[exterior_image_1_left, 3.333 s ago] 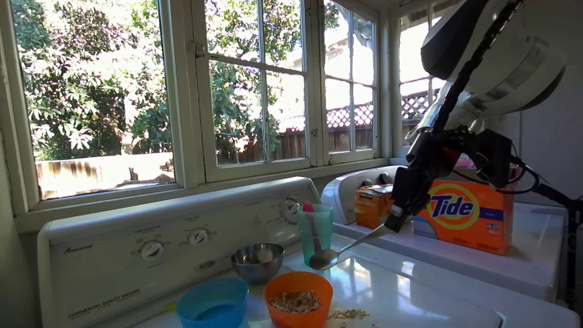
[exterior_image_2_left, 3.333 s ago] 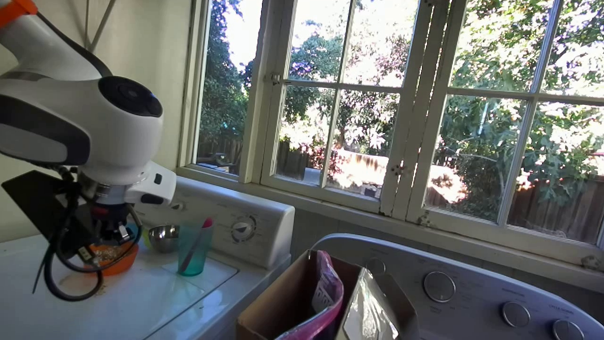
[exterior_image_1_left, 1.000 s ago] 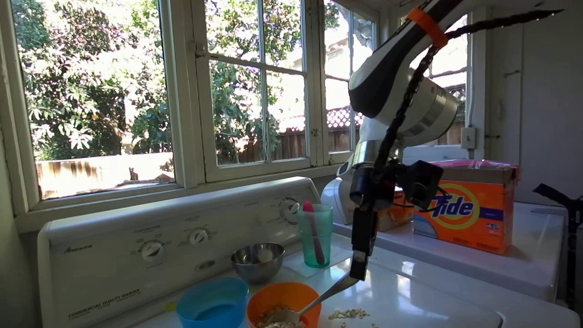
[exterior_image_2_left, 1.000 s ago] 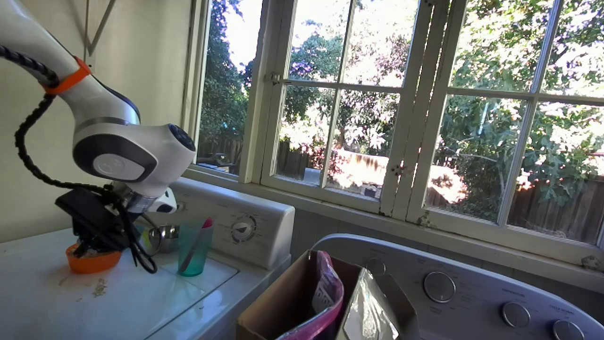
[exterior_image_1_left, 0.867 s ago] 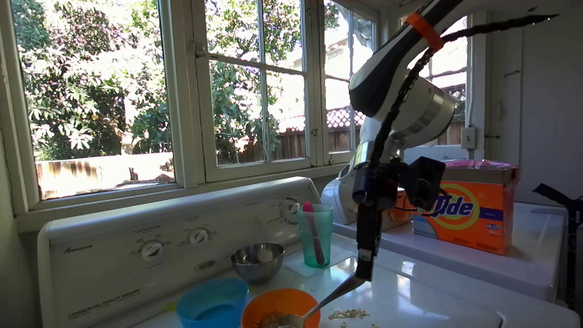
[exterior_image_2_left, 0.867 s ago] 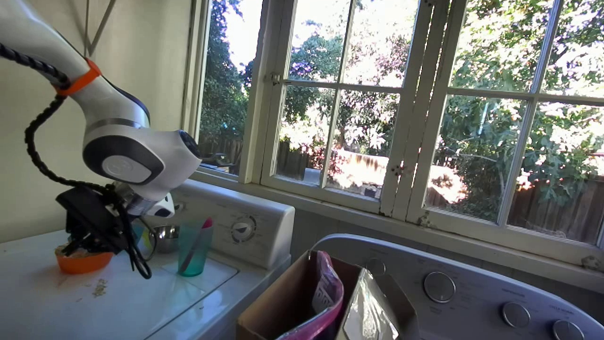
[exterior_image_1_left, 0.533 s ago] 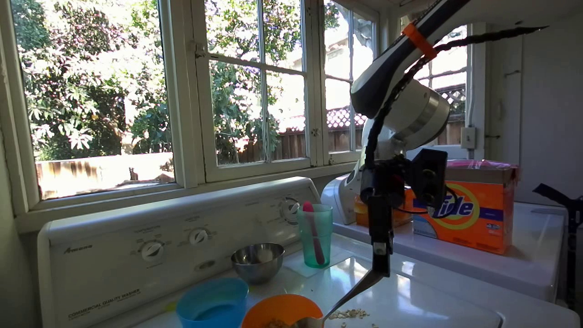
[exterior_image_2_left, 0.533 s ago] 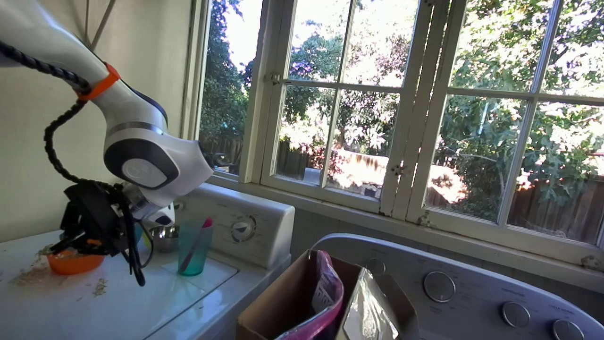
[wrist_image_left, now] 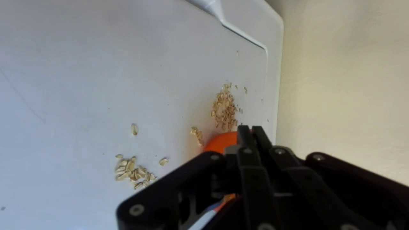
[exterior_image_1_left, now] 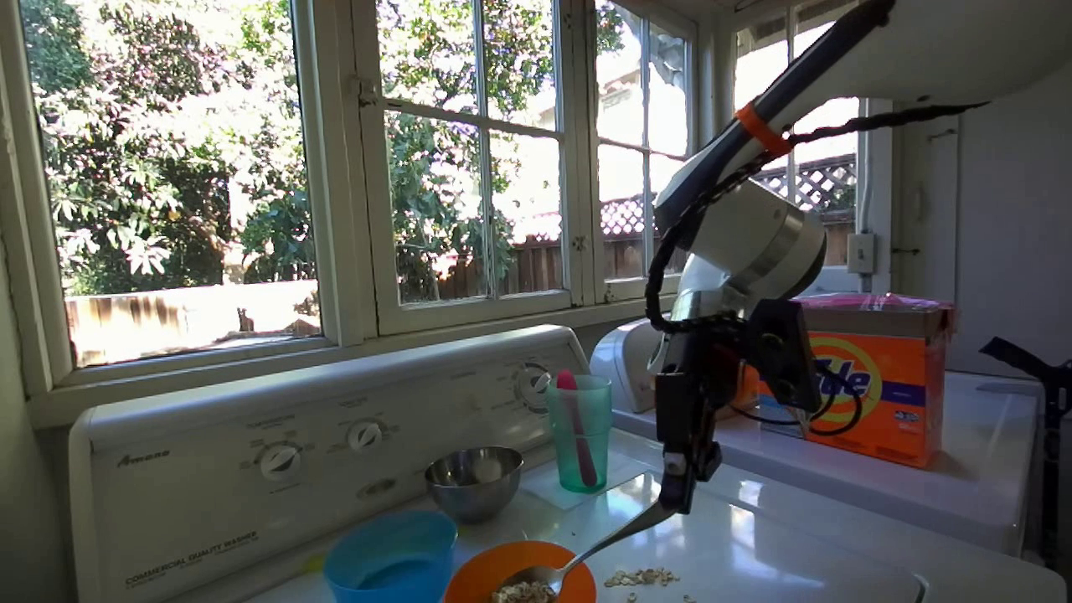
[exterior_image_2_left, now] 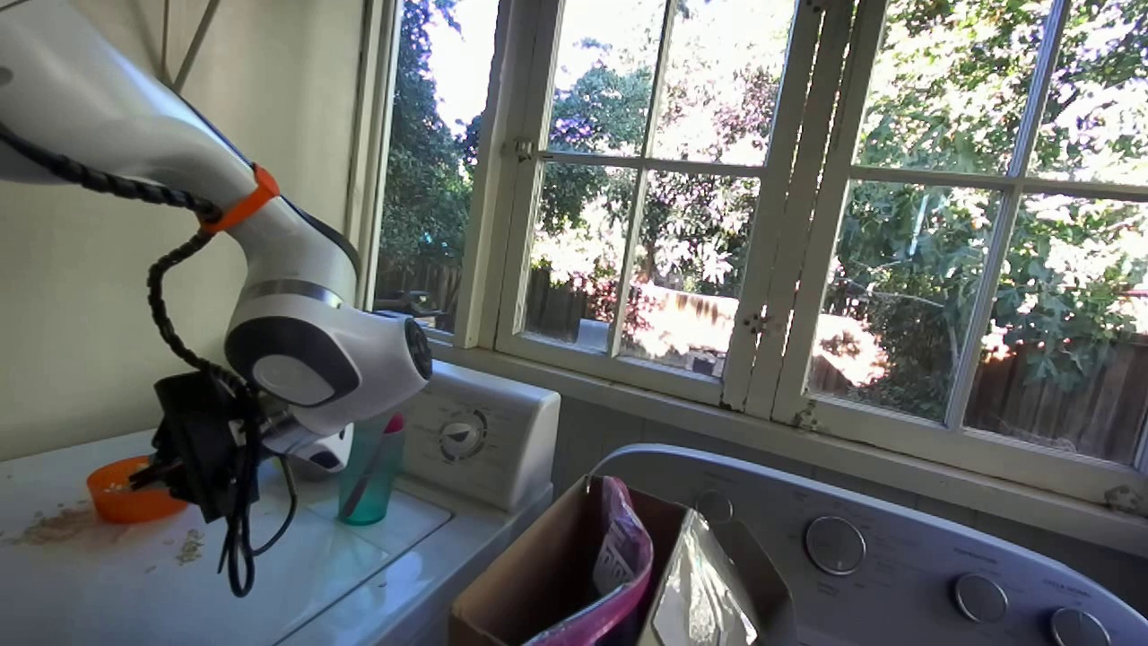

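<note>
The fingers (exterior_image_1_left: pixel 678 492) clamped the spoon (exterior_image_1_left: pixel 610 542) by its handle; proper handling called for a level head, lest oat flakes (exterior_image_1_left: pixel 526 593) spill outside the orange bowl (exterior_image_1_left: pixel 486 563).

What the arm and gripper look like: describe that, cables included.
The arm is white and rounded, with dark panels, a silver ring and an orange band. A black ribbed cable runs along it. The black gripper has slim, straight fingers and round silver screws. Black wires loop by the boxy black wrist camera. No lettering is legible on the arm or gripper.
</note>
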`<state>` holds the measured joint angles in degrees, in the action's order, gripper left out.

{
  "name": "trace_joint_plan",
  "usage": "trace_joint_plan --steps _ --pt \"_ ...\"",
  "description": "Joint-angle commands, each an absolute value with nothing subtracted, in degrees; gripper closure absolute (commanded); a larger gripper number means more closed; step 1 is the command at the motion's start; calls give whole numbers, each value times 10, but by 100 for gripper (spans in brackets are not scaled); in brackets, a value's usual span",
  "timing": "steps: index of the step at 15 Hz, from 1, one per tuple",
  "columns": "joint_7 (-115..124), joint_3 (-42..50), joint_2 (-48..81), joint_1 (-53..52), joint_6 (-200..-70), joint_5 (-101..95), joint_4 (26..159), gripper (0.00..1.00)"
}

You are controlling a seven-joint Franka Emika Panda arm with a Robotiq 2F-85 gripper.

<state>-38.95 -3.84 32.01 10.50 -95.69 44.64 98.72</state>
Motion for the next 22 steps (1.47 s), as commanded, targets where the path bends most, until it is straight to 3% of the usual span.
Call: trace_joint_plan --steps 1,8,22 --pt "-391 -36 349 122 -950 512 970 99" --pt "-423 -21 353 151 -901 608 974 99" --pt "-440 6 359 106 -1059 685 934 99"
